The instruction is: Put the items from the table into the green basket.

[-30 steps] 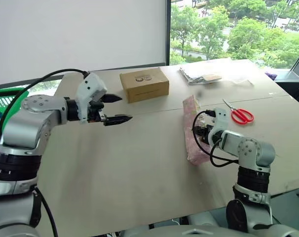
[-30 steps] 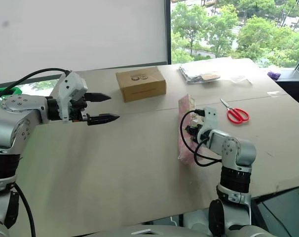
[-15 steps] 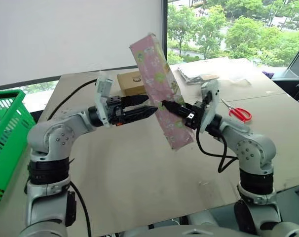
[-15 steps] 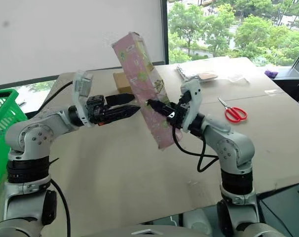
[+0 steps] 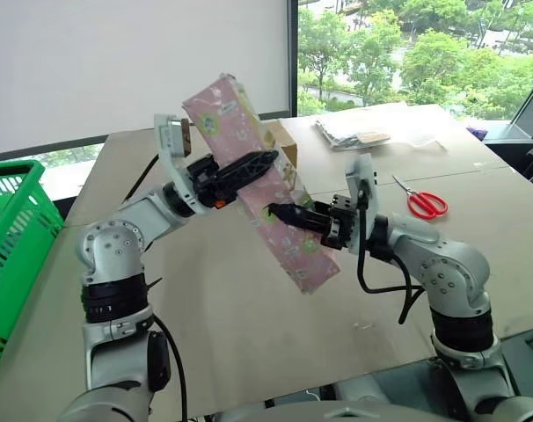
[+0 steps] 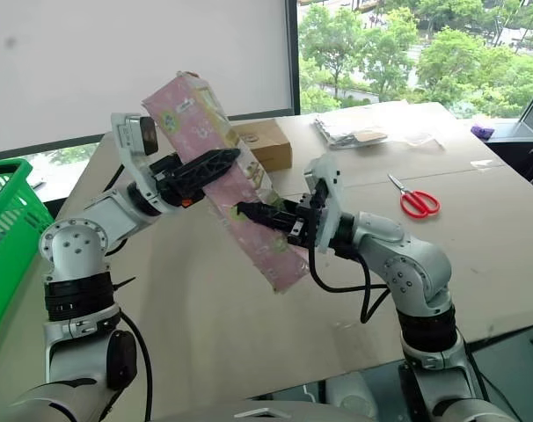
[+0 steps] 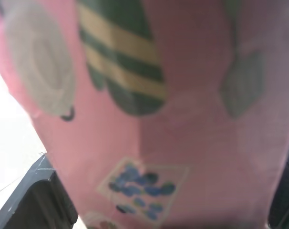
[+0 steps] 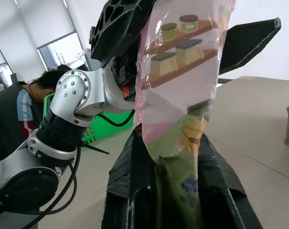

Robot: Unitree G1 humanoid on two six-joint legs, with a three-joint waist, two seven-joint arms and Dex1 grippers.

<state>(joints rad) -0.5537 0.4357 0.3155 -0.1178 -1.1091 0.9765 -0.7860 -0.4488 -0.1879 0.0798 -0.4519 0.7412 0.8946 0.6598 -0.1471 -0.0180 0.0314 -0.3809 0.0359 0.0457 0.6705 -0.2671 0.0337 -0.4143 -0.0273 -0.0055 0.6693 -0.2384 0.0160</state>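
You have the long pink floral-patterned wrapped package [image 5: 266,189] in the air above the beige-grey tabletop [image 5: 249,325], tilted, its upper end leaning toward the bright green lattice-sided plastic basket [image 5: 16,255]. A second ago it lay flat on the table; now it is mid-handover. Your right gripper [image 5: 280,214] pinches the package's lower half, though its fingers look to be slackening. Your left gripper [image 5: 249,167] stands spread wide, straddling the package just above without clamping. Beyond the package sit a brown cardboard box [image 6: 265,143] and the red-handled scissors [image 5: 425,202], awaiting collection.
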